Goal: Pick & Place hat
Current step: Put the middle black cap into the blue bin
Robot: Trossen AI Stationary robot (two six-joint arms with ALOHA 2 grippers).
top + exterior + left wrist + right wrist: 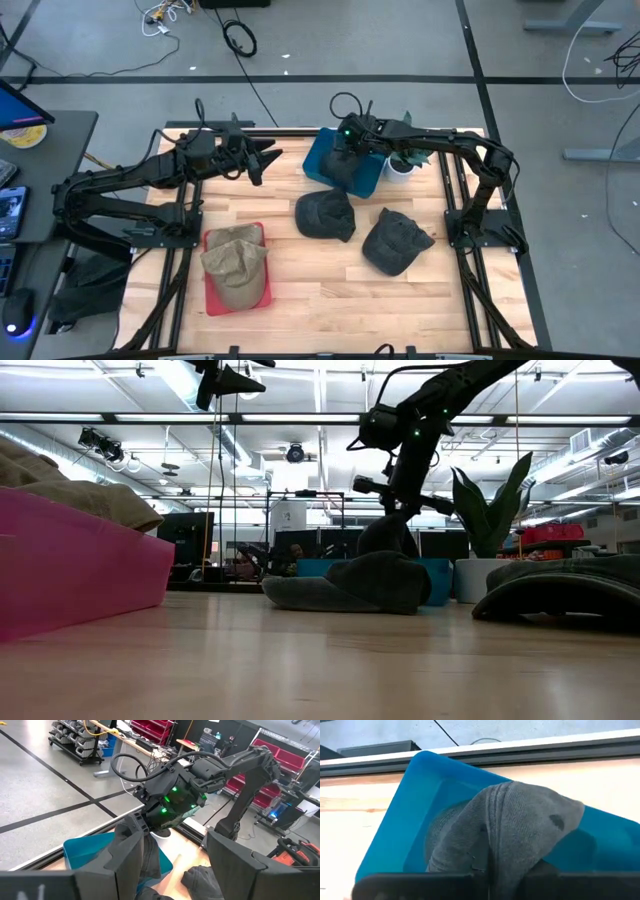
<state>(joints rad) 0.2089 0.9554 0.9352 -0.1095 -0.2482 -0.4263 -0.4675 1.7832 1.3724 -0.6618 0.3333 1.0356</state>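
My right gripper (345, 158) reaches over the blue bin (322, 160) at the table's far side and is shut on a dark grey hat (505, 820). Two more dark hats lie on the wood, one mid-table (325, 215) and one toward the right (396, 242). A tan hat (236, 262) rests in the red tray (211, 298) at the near left. My left gripper (270, 158) hangs open above the table's far left, empty, its fingers pointing toward the bin. My right gripper pinches a bunched fold of the grey hat's crown (487, 857) between its two fingers (445, 882). The fingers come slanting down from the table's right. The hat droops below them inside the blue bin's walls (405, 820); whether it touches the bin's floor I cannot tell.
A potted plant in a white pot (400, 162) stands right beside the bin, under the right arm. The mid-table hat lies just in front of the bin (350, 585). Bare wood shows along the near edge between the tray and the right-hand hat.
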